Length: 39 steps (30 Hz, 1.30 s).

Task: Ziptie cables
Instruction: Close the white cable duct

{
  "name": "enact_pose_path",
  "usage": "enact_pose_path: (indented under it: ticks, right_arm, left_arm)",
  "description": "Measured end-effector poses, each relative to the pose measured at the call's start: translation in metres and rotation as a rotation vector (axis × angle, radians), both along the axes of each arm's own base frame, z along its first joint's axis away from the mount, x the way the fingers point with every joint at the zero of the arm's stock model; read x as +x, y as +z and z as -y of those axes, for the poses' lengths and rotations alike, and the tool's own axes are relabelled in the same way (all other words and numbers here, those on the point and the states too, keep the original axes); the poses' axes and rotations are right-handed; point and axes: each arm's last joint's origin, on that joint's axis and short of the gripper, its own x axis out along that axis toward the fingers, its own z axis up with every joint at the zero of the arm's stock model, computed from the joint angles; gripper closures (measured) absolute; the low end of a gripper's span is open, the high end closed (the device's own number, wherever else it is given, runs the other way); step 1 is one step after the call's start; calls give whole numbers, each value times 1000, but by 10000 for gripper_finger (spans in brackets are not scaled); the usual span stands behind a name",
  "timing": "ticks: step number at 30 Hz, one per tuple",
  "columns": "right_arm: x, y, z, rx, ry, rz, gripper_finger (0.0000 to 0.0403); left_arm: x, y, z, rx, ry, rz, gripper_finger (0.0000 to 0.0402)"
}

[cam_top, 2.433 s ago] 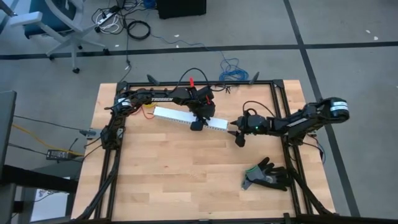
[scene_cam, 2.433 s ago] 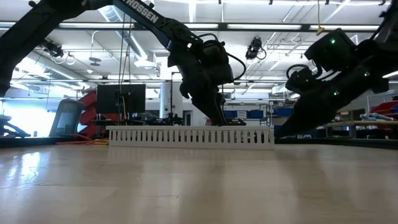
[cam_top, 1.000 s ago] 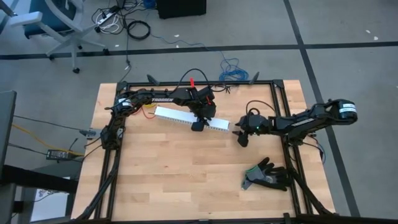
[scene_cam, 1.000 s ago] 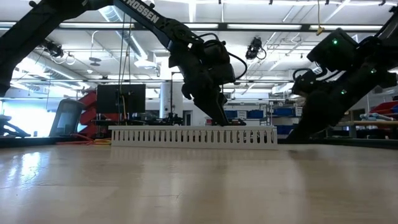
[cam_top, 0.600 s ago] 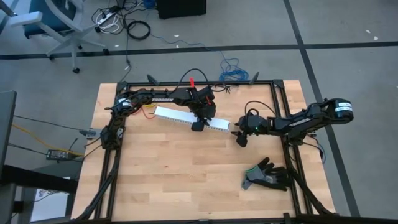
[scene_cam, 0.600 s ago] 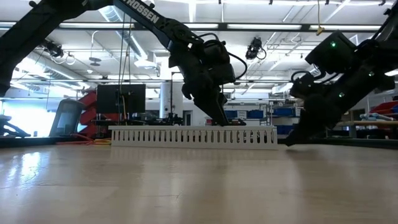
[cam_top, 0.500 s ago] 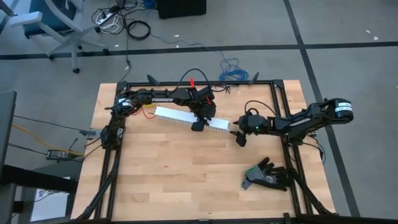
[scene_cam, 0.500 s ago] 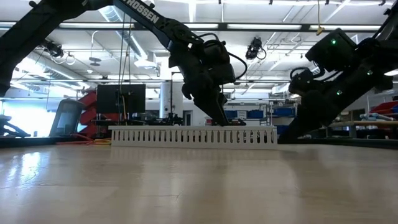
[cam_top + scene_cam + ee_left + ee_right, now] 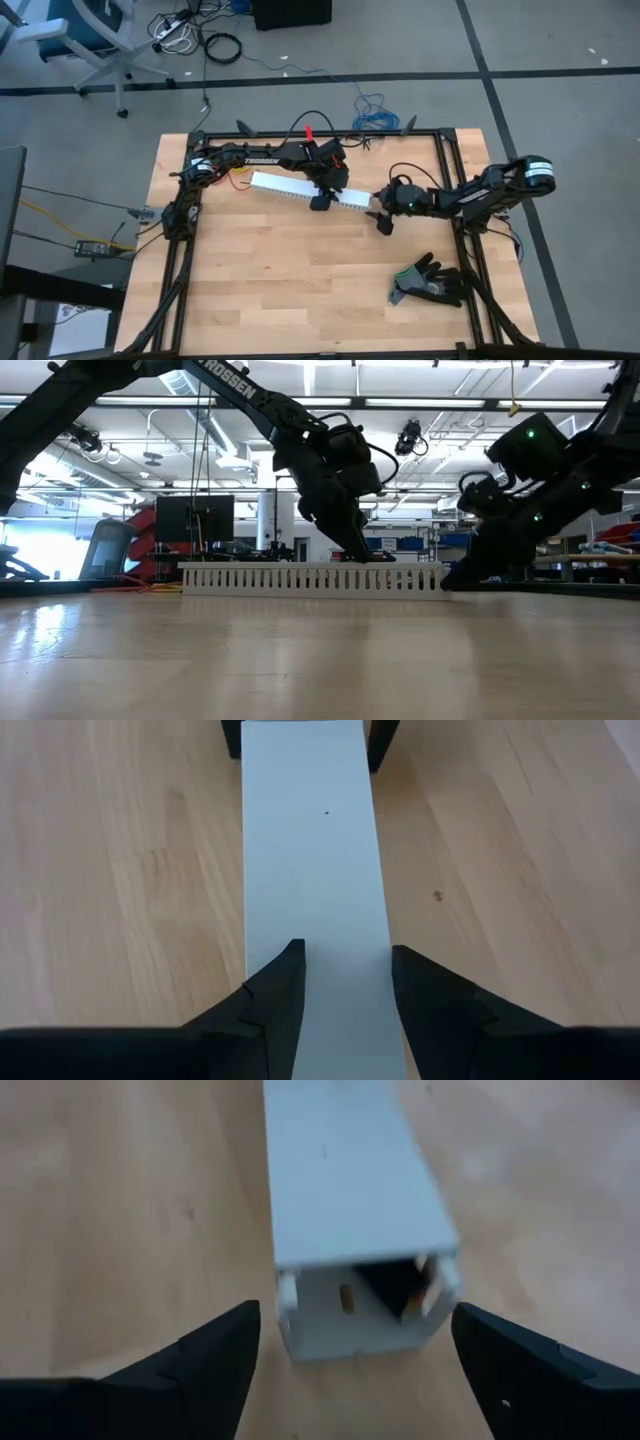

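Just right of the table's middle your right gripper hangs wide open, squarely facing the duct's open end, just short of it. The duct runs lengthwise away toward the far left. Farther along, your left gripper sits partly closed astride the lid. Red and yellow cables show by the duct's far end, but no ziptie can be made out; the right arm is nearer that open end.

Left tool fingers parted over white duct lid, wooden table
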Motion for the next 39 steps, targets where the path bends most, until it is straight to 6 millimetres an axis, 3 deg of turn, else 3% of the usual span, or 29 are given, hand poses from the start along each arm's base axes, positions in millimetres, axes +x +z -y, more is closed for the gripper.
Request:
enact_pose_path:
  ticks: [5,21,39]
  right_arm:
    - [0,-10,2,19,-8,-43,109]
    - [3,-5,2,20,-1,17,200]
    - [3,-6,2,27,0,12,197]
  left_arm:
    - [0,0,0,-3,6,-1,242]
    - [0,0,0,-9,11,-9,241]
    - [7,14,-2,5,8,22,230]
